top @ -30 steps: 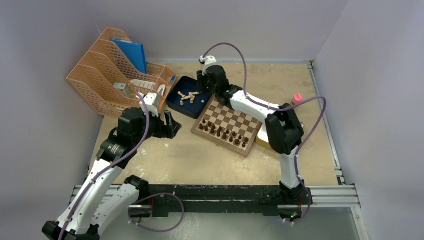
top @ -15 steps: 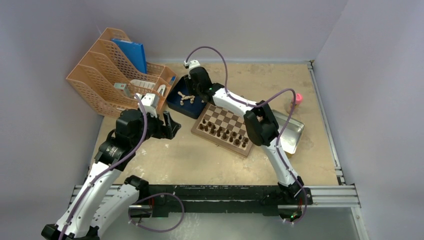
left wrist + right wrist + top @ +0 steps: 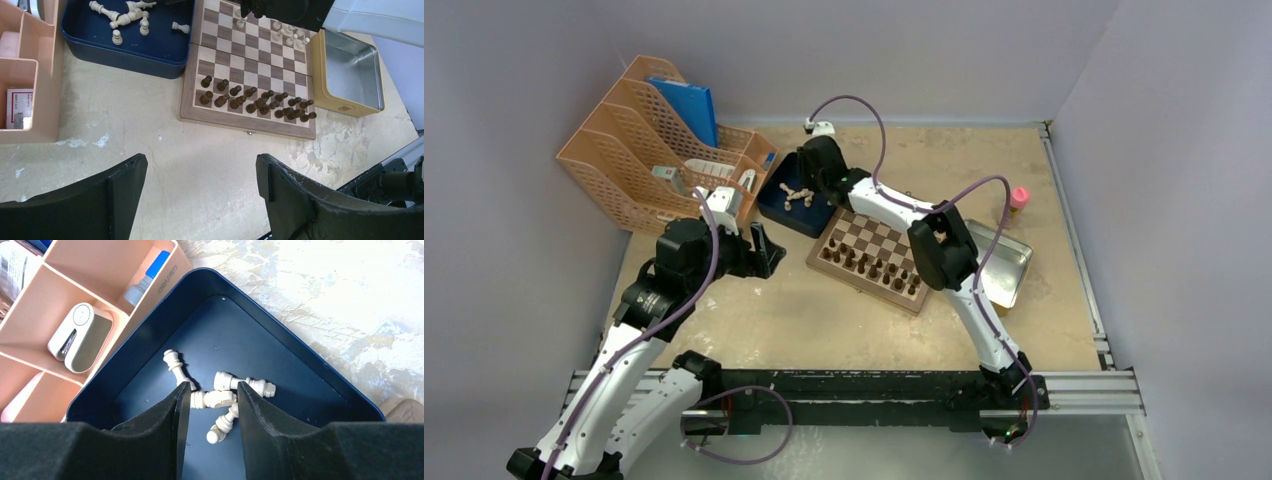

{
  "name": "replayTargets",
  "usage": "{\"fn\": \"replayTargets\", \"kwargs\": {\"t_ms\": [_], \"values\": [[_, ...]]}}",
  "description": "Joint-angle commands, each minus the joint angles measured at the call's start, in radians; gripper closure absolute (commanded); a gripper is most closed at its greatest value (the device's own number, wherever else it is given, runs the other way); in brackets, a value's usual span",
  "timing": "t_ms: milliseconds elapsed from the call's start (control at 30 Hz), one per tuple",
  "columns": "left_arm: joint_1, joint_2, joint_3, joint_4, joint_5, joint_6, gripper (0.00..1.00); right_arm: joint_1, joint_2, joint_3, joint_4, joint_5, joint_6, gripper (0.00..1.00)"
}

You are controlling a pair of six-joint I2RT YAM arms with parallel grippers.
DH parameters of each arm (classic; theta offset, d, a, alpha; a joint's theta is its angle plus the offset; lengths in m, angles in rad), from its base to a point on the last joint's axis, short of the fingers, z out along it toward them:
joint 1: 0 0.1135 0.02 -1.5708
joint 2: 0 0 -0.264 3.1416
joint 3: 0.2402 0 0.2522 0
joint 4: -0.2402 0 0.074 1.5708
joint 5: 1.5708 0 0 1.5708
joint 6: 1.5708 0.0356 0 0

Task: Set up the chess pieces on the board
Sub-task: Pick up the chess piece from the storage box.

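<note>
The board (image 3: pixel 886 232) lies mid-table, with dark pieces (image 3: pixel 869 268) in two rows on its near side. In the left wrist view a few light chess pieces (image 3: pixel 290 35) stand on the board's (image 3: pixel 240 125) far right squares. More light chess pieces (image 3: pixel 220 399) lie toppled in a dark blue tray (image 3: pixel 240 340). My right gripper (image 3: pixel 212 390) hangs low over that heap, open; one lying piece spans the gap between its fingers and nothing is gripped. My left gripper (image 3: pixel 201 160) is wide open over bare table before the board.
An orange desk organizer (image 3: pixel 664 150) stands at the back left, touching the blue tray (image 3: pixel 809 228). A yellow-rimmed metal tin (image 3: pixel 999 265) sits right of the board. A small bottle with a pink cap (image 3: pixel 1018 200) stands behind the tin.
My right arm moved lower over the blue tray, and its jaws parted a little. The left arm stayed still.
</note>
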Motion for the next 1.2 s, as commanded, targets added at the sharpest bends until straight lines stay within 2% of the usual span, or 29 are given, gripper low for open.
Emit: {"fn": "replayTargets", "kwargs": {"t_ms": [0,200,433,667,933,1167], "values": [[-0.006,-0.004,0.008,0.026,-0.015,0.012,0.20,-0.001,0.009,0.043,0.061,-0.042,-0.095,0.56],[-0.006,-0.002,0.009,0.027,-0.018,0.014,0.20,-0.003,0.042,0.066,0.036,-0.062,-0.285,0.55],[-0.006,0.001,0.008,0.024,-0.030,0.013,0.20,-0.001,0.084,0.069,0.064,-0.091,-0.398,0.54],[-0.006,0.004,0.012,0.017,-0.049,0.011,0.20,-0.001,0.125,0.126,-0.052,-0.117,-0.437,0.58],[-0.006,0.008,0.011,0.014,-0.051,0.006,0.20,0.000,0.123,0.128,-0.064,-0.078,-0.440,0.60],[-0.006,0.009,0.011,0.009,-0.060,0.003,0.20,-0.002,0.113,0.155,-0.171,-0.077,-0.383,0.63]]}}
